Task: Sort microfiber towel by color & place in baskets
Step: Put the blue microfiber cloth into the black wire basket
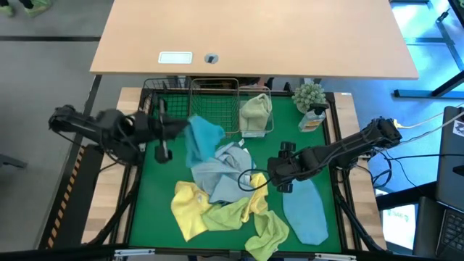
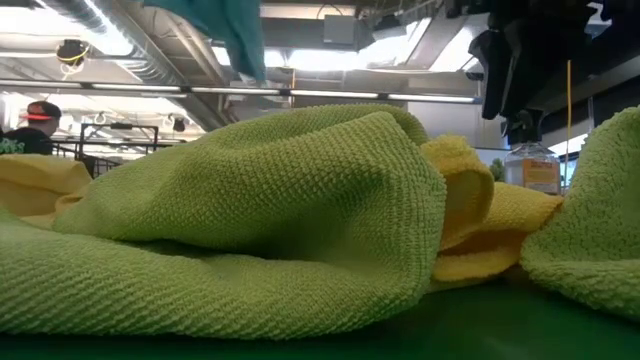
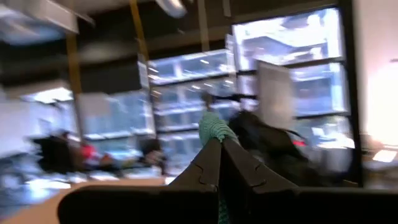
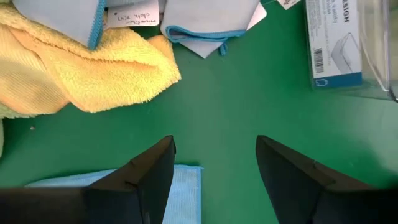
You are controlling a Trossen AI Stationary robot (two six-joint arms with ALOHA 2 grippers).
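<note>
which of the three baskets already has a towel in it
The clear plastic basket at the back, nearest the potted plant: a pale green towel sits in it. The black mesh basket and silver mesh basket hold none.

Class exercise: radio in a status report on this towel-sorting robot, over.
Left claw shut on teal towel, lifted near black basket. Right claw open over green mat. Pale green towel already in a basket. Nothing blocking.

A white tag [image 4: 127, 17] among the towels is showing handwritten "cloth"; the basket label [image 4: 333, 46] is showing "SIGN".
</note>
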